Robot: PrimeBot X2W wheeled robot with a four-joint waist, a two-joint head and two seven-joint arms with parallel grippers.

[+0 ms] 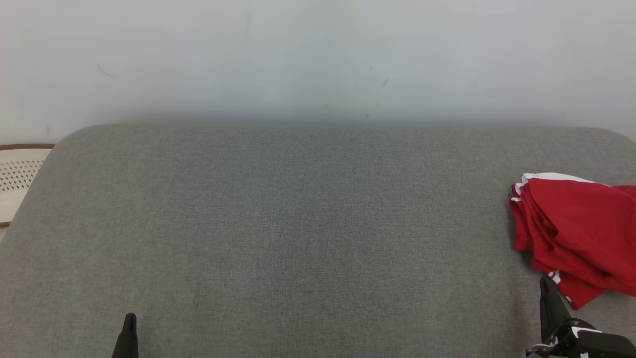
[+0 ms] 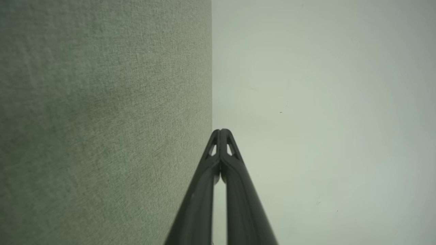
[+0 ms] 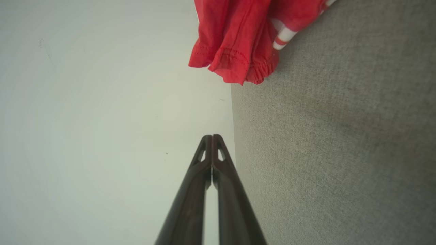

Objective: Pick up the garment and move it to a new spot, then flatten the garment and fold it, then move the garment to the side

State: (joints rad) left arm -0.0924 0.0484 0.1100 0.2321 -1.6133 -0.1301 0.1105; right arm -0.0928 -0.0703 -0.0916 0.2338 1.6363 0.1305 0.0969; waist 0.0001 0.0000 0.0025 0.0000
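Note:
The garment point(image 1: 579, 233) is red with white trim and lies folded in a loose bundle at the right edge of the grey fabric surface point(image 1: 298, 223). In the right wrist view the garment point(image 3: 238, 37) shows its hemmed edge and a red-and-white striped cuff. My right gripper point(image 1: 546, 284) sits at the lower right, just in front of the garment, apart from it; its fingers point(image 3: 212, 136) are pressed together, shut and empty. My left gripper point(image 1: 130, 318) pokes up at the lower left, far from the garment, and its tips point(image 2: 221, 131) are also shut with nothing between them.
A pale wall point(image 1: 318, 54) rises behind the surface's rounded far edge. A cream perforated object with a brown rim point(image 1: 20, 174) stands beyond the left edge. The grey surface stretches bare from the left gripper to the garment.

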